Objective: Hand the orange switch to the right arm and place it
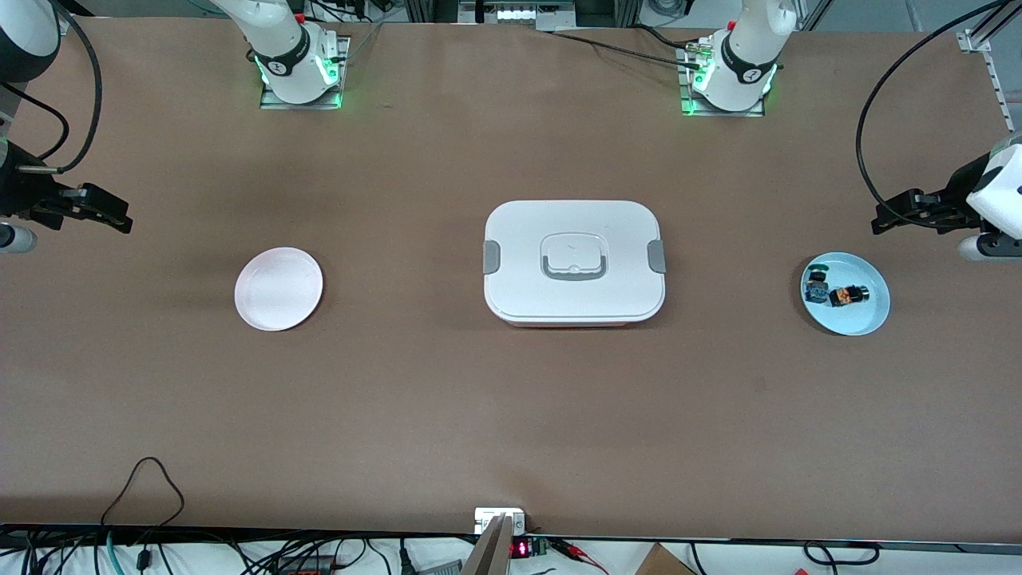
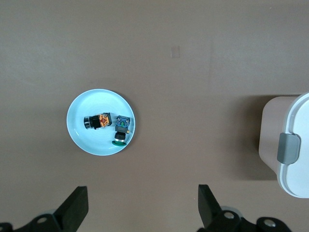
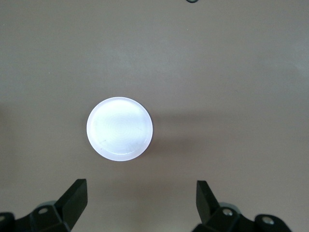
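The orange switch (image 1: 846,296) lies on the blue plate (image 1: 870,315) beside the blue-and-green switch (image 1: 816,284) at the left arm's end of the bench (image 1: 511,415), both the left end effector (image 1: 878,220) and right end effector (image 1: 124,221) hovering wide and empty.

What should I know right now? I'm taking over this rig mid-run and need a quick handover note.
Left end effector: open, empty, up near the blue plate at the left arm's end of the table.
Right end effector: open, empty, up near the pink plate at the right arm's end.
Orange switch: lying on the blue plate, beside the blue-and-green switch.
Lidded white box: mid-table between the plates.
Done: nothing; the orange switch is untouched.
Left: left arm picks the orange switch, hands it to the right arm, which places it, probably on the pink plate.
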Robot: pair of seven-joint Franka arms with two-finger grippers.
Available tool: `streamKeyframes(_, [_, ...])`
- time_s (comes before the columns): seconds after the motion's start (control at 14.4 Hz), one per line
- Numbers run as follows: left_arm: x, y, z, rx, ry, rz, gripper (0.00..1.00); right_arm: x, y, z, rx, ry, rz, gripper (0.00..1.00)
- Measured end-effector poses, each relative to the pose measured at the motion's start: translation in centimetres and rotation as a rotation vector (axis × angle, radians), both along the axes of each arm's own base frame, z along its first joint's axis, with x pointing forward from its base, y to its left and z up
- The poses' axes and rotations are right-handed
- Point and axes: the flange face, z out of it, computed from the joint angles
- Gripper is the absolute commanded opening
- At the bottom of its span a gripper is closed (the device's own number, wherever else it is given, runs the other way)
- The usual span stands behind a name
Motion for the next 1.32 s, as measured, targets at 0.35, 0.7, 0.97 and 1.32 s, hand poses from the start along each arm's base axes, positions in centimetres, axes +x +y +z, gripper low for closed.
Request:
streamKeyframes(0.35, [0.0, 0.0, 0.0, 0.000, 0.000, 0.001, 1.00, 0.0, 0.0, 0.1, 0.001, -0.001, -0.001, 1.00])
streamKeyframes(0.7, [0.0, 0.1, 0.0, 0.001, 0.000, 0.002, 1.00, 0.0, 0.0, 0.1, 0.001, -0.002, -0.001, 1.00])
streamKeyframes(0.97, [-0.6, 0.0, -0.4, -0.004, 0.051, 0.001, 1.00, 0.0, 0.0, 0.1, 0.001, -0.002, -0.001, 1.00])
streamKeyframes(1.32, [0.0, 1.2, -5.1, 0.082, 0.192, -0.005, 1.00, 0.0, 0.0, 0.1, 0.001, -0.002, -0.001, 1.00])
